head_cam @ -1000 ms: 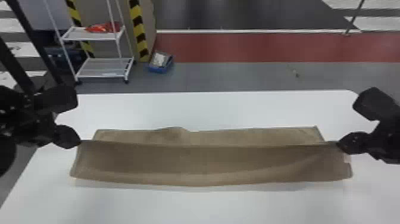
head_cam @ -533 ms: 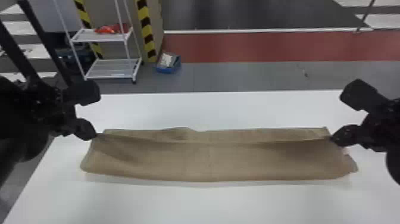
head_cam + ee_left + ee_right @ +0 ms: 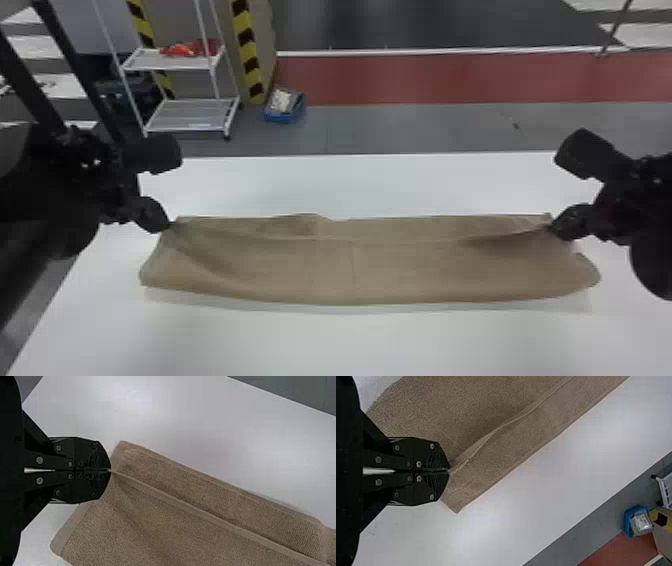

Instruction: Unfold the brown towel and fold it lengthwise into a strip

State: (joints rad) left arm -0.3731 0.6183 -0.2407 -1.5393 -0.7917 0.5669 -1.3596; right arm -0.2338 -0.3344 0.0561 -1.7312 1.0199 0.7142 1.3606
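The brown towel [image 3: 350, 270] lies folded over lengthwise on the white table, its upper layer's edge stopping short of the far edge. At that layer's left corner is my left gripper [image 3: 167, 227]; at its right corner is my right gripper [image 3: 554, 229]. In the left wrist view my left gripper [image 3: 110, 470] is shut on a corner of the towel [image 3: 222, 494], with a strip of the lower layer showing beyond the hem. The right wrist view has my right gripper [image 3: 449, 471] shut on the opposite corner of the towel [image 3: 466, 419].
The white table [image 3: 350, 345] extends around the towel on all sides. Past its far edge, a white shelf rack [image 3: 190, 115] and a blue bin [image 3: 283, 106] stand on the floor. A dark frame rises behind my left arm.
Both grippers have drawn slightly closer together and toward the towel's far edge, bringing the held hem along. The upper layer now sags more, and its near fold bulges in a curve.
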